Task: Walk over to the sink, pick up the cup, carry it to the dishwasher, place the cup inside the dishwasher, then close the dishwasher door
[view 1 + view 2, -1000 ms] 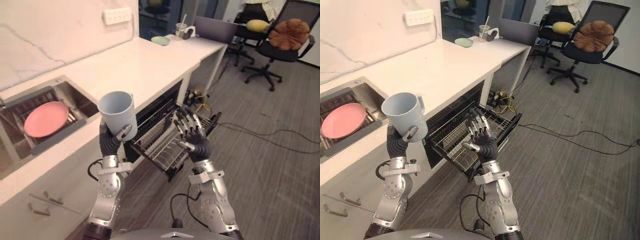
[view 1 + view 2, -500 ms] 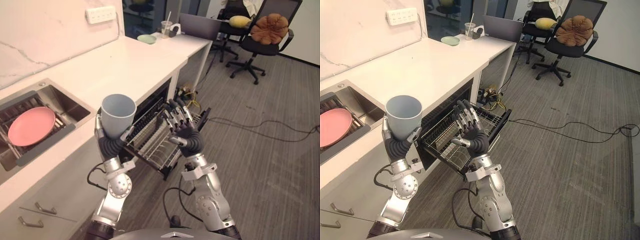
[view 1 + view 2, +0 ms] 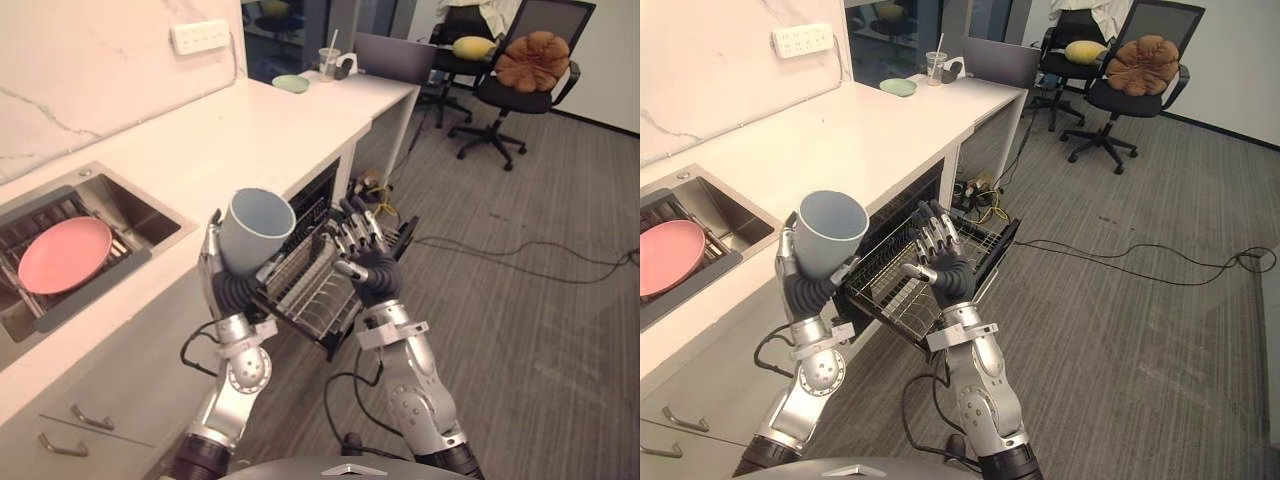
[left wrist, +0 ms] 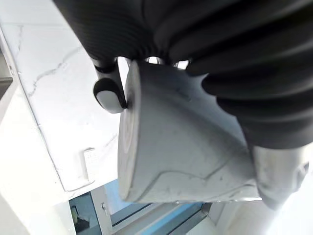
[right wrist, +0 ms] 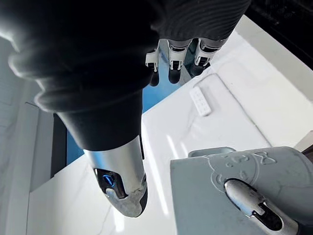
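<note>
My left hand (image 3: 226, 291) is shut on a pale blue-grey cup (image 3: 255, 230), held mouth-up and tilted a little toward the right. The cup (image 4: 181, 152) is wrapped by the fingers, with the thumb pressed on its wall. It hangs above the near corner of the dishwasher's pulled-out wire rack (image 3: 312, 292), under the counter's edge. My right hand (image 3: 364, 266) is open with straight fingers, just right of the cup and over the rack. The right wrist view has the cup (image 5: 215, 188) close beside that hand's thumb (image 5: 122, 193).
The steel sink (image 3: 150, 205) at the left holds a pink plate (image 3: 64, 255). The white counter (image 3: 270, 125) carries a green bowl (image 3: 292, 84) and a clear cup (image 3: 328, 62) at its far end. Office chairs (image 3: 520, 70) and a floor cable (image 3: 530, 265) lie to the right.
The cup has moved right and tilted toward the rack, closer to my right hand. The right hand has stayed open over the rack. The camera has shifted slightly.
</note>
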